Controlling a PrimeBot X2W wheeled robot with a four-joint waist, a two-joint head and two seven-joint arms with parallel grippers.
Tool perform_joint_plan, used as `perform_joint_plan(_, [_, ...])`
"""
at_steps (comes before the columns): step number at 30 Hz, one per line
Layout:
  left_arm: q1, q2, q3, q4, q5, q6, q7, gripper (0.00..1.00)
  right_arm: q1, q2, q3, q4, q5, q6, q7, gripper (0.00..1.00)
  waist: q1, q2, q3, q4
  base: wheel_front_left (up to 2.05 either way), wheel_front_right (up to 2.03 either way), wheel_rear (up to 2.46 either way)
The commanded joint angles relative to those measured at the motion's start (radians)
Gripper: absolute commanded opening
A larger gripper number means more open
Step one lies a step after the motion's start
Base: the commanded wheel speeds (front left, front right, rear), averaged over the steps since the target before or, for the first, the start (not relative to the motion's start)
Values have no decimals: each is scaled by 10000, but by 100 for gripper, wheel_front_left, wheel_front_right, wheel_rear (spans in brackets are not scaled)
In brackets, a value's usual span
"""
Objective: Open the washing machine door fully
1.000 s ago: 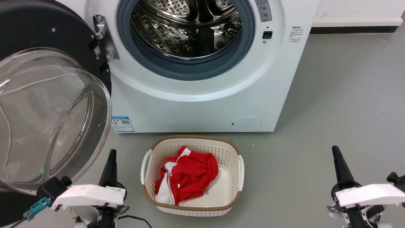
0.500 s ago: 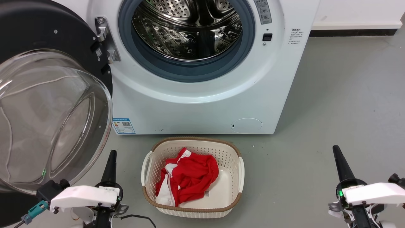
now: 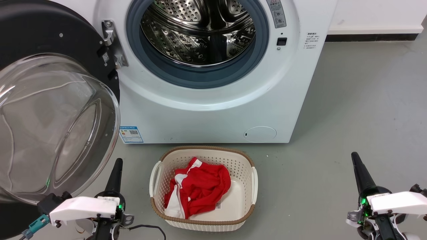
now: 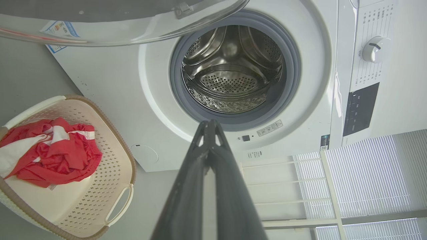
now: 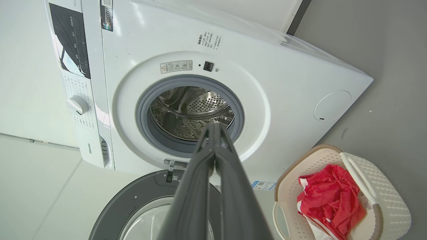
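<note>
The head camera has shifted slightly in the past second; both claws also turned. The washing machine door (image 3: 50,126) stands swung wide at the left of the washing machine (image 3: 206,110). Left claw (image 3: 117,163) and right claw (image 3: 354,156), fingers pressed together and empty, flank a laundry basket (image 3: 206,148) holding red clothing (image 3: 200,186).

Floor (image 3: 353,100) was smooth grey, matt, with faint scuffs. The washing machine (image 3: 206,113) stood on it, its base flush to the floor and its back toward a white wall. A cream perforated basket (image 3: 203,148) with a brown rim sat on the floor just before the machine's front, near it but not touching. One small pale speck (image 3: 267,154) lay beside the basket's far right corner.
</note>
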Motion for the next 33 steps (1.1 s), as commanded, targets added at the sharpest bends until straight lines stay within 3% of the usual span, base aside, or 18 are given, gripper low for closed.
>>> perform_joint_plan(1, [-108,3,52,-15,-228,-42,52,0,-152,-43,-29,-15,237,-1,83,0,0,-1,-10,2,0,0,0])
perform_joint_plan(33, [-96,-4,286,129,-2793,-260,694,0,-271,29,-273,234,2707,-3,708,0,0,-1,-239,36,0,0,0])
